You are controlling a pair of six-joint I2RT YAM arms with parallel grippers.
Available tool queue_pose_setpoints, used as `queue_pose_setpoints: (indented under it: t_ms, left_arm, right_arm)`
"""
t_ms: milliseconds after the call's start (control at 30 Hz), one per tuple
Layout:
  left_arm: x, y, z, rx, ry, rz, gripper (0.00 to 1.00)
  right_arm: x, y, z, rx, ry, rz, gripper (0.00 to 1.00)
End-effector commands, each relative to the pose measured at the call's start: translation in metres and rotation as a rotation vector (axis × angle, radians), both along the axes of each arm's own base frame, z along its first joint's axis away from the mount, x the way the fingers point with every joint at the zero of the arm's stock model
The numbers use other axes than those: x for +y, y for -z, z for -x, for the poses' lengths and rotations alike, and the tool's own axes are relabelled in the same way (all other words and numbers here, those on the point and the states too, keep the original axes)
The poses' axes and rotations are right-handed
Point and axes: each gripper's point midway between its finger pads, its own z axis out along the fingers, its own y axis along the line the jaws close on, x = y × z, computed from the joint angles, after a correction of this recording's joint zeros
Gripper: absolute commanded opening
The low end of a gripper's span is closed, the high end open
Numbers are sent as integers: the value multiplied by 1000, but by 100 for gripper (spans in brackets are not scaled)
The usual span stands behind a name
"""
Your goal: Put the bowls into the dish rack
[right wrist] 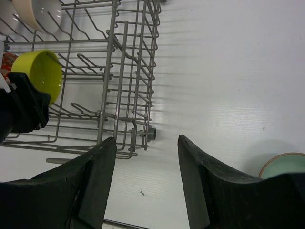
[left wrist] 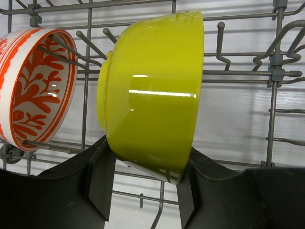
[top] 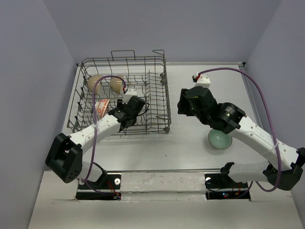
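My left gripper (left wrist: 145,210) is opening around the bright yellow-green bowl (left wrist: 152,90), on edge low inside the dish rack (left wrist: 274,95), next to the orange-red-and-white patterned bowl (left wrist: 33,88) standing between tines. From above, the left gripper (top: 125,114) is inside the rack (top: 164,95), with two cream-white bowls (top: 95,83) at its far left and the patterned bowl (top: 101,106) nearer. My right gripper (right wrist: 145,181) is open and empty over bare table right of the rack (right wrist: 121,71). The pale celadon green bowl (top: 219,140) sits upright on the table under the right arm, also showing in the right wrist view (right wrist: 286,164).
The rack's right half holds only upright tines. The rack's near right corner foot (right wrist: 151,133) stands just ahead of my right gripper. Purple cables loop over both arms. Grey walls close the table on the left, back and right.
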Motion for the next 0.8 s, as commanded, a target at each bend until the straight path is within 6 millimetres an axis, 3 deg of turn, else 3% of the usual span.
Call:
queue_pose_setpoints:
  t_ms: [0,333,767]
  left_arm:
    - [-59,16,22,123,148,249,53]
    - [-51,-23,19,58,141,238,62]
    - [-45,-49,19,13,141,239,66]
  right_arm:
    - [2,-20,-2,-38,-6,-28,60]
    - [4,-21,-2,-37,-11,-33,60]
    - [10,-22,-5,-34,-25,-31,60]
